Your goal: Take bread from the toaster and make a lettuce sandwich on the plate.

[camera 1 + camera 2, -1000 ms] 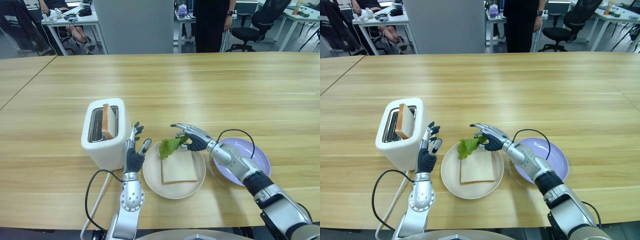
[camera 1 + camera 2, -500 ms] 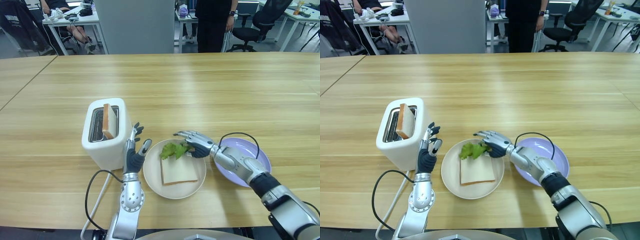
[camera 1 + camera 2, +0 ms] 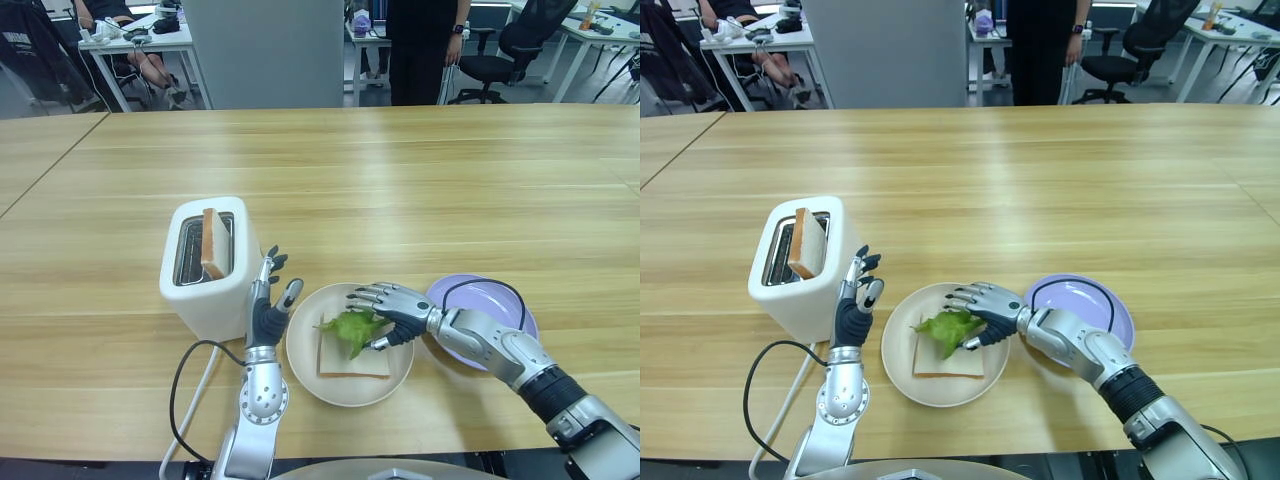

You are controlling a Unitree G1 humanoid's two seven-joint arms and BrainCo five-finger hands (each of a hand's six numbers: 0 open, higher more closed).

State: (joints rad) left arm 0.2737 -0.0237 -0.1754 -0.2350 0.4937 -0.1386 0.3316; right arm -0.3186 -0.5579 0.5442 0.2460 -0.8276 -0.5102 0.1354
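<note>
So your right robot hand [image 3: 398,308] pinches lettuce [image 3: 350,325] low over bread [image 3: 345,363] on plate [image 3: 297,350], laying it on; left robot hand [image 3: 268,302] spread beside toaster [image 3: 200,295], probably ready for slice [image 3: 214,243].

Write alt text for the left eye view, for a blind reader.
The right hand touches lettuce lying on a bread slice on a cream plate. The open left hand stands upright beside a toaster holding a second slice.

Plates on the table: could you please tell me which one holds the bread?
The cream plate beside the toaster: it carries a bread slice topped with lettuce, whereas the purple plate to its right has no food.
</note>
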